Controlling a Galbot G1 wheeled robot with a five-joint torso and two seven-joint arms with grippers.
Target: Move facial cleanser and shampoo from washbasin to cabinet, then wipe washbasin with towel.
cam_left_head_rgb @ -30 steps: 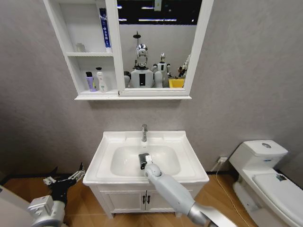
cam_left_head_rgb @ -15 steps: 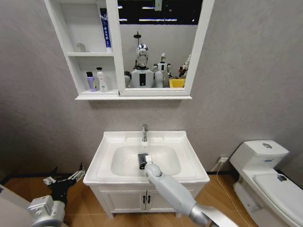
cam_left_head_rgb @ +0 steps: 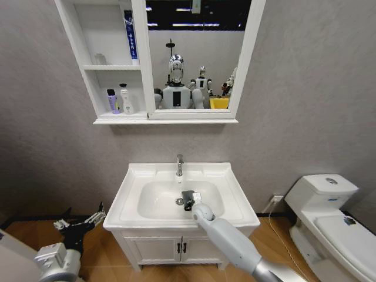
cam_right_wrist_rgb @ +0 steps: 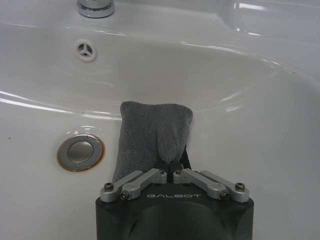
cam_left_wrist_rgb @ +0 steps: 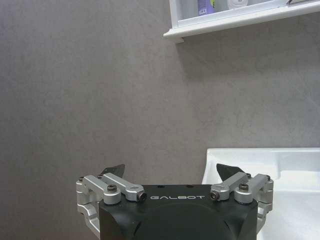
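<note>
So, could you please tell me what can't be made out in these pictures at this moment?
- Head view: the towel is partly hidden behind the right hand.
- Head view: labels on the two bottles in the cabinet are too small to read.
- Left wrist view: the washbasin is cut off by the edge.
- Right wrist view: the tap is cut off by the edge.

One washbasin (cam_left_head_rgb: 235, 202), one towel (cam_right_wrist_rgb: 150, 137), one cabinet (cam_left_head_rgb: 141, 59), two bottles (cam_left_head_rgb: 119, 100), two end effectors (cam_left_wrist_rgb: 170, 172).

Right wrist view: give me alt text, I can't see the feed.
The right gripper is shut on the grey towel, pressing it against the white washbasin bowl beside the drain. The chrome tap base and overflow hole lie beyond.
</note>
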